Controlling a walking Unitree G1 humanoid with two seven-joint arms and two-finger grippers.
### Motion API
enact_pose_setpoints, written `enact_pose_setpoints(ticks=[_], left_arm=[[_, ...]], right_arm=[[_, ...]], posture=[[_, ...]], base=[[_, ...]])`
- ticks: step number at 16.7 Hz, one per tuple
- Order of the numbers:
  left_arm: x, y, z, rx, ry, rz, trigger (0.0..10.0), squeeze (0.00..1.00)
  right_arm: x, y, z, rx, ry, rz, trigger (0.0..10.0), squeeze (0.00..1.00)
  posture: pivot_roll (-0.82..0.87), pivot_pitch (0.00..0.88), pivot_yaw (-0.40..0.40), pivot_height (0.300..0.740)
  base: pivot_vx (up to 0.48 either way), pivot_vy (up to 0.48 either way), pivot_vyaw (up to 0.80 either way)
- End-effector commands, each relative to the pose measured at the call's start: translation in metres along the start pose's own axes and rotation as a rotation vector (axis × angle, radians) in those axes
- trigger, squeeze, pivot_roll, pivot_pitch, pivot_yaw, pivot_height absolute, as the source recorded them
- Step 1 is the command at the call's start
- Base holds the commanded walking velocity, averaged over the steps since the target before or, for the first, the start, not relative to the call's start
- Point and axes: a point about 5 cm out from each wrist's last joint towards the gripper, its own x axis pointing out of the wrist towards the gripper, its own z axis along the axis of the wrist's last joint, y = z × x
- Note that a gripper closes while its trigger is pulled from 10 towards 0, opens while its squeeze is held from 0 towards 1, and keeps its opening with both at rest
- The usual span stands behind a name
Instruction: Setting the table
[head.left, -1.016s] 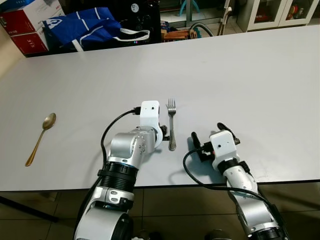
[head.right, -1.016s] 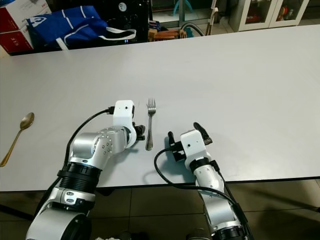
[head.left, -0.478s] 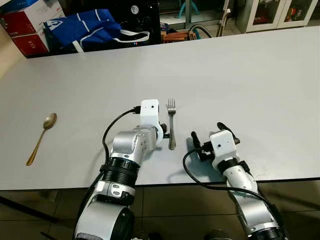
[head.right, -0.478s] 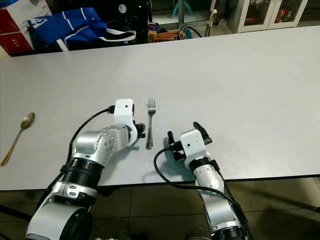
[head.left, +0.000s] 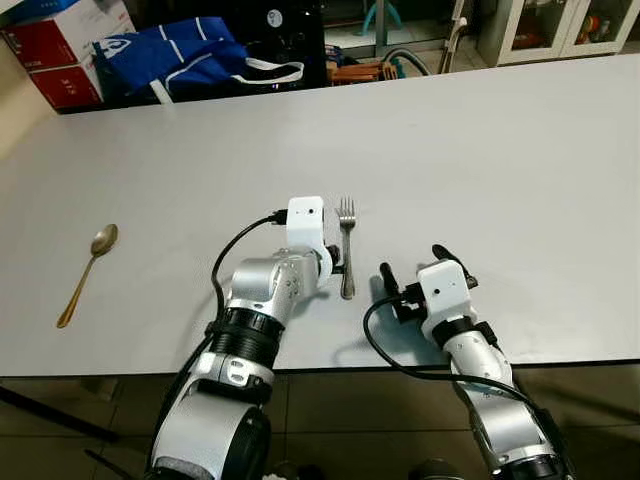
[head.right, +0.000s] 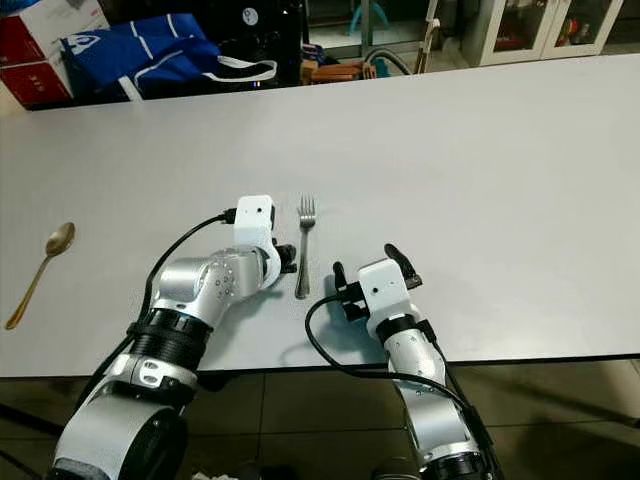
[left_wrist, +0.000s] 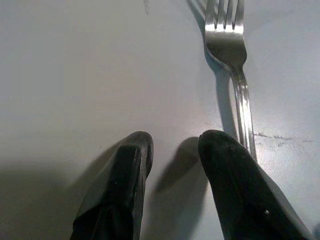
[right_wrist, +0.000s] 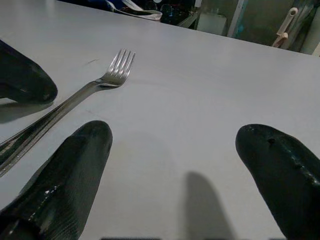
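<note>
Resting low on the white table (head.left: 520, 150), left gripper (left_wrist: 172, 150) with jaws a narrow gap apart, nothing between them. Right-hand finger (left_wrist: 235, 170) of that pair just beside the fork (head.left: 346, 245) handle, maybe touching; contact not resolvable. Other finger (left_wrist: 125, 170) on bare tabletop.

Right gripper (right_wrist: 175, 165) also down at table level near the front edge, jaws spread wide, empty. One finger (right_wrist: 75, 155) near the fork's handle end, apart from it; other finger (right_wrist: 280, 160) well clear on the far side.

Fork lying flat between the two grippers, closer to the left one. Long axis running near-to-far across the table, tines pointing away from the robot, handle end toward the front edge. Silver, four tines seen in the wrist views.

Gold spoon (head.left: 88, 272) far off to the robot's left, bowl pointing away, handle angled toward the near edge, well apart from both grippers.

Blue bag (head.left: 180, 55) and red-and-white boxes (head.left: 55, 45) beyond the table's far left corner.
</note>
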Motion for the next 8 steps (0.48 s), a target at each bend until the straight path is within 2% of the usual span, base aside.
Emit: enact_pose_setpoints(ticks=[1,8], left_arm=[[-0.0116,-0.0855,0.0008,-0.002,0.005,-0.228,10.0,0.00],[-0.0127,-0.0951,0.0020,0.005,0.007,-0.257,10.0,0.00]], right_arm=[[-0.0003,0.0040,0.0016,0.006,-0.002,0.008,10.0,0.00],[-0.0006,0.0058,0.0018,0.008,-0.002,0.010,10.0,0.00]], posture=[[-0.27,0.059,0.168,0.731],[-0.27,0.060,0.172,0.731]], base=[[0.000,0.000,0.00],[0.000,0.000,0.00]])
